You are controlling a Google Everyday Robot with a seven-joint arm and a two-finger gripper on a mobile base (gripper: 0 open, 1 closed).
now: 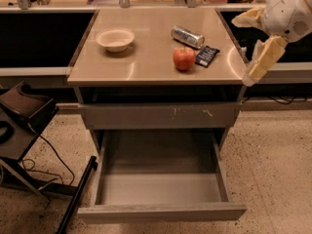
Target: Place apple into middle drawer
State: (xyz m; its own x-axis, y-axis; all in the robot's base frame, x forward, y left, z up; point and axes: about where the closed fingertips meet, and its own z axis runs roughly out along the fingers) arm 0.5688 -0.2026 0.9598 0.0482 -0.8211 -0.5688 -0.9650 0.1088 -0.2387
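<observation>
The red apple [184, 58] with yellowish patches stands on the tan cabinet top [146, 65], right of centre, in front of a silver can [187, 36] and just left of a dark packet [206, 55]. The middle drawer [161, 189] is pulled fully out below, its grey floor bare. My gripper [256, 57] hangs off the white arm at the cabinet's right edge. It is higher than the top, to the right of the apple and not touching it. It holds nothing that I can see.
A white bowl [115, 39] sits at the left of the top. The shut drawer front with pale scratches [161, 115] is above the open drawer. A dark chair [22, 111] with cables stands on the floor at left. Counters run along the back.
</observation>
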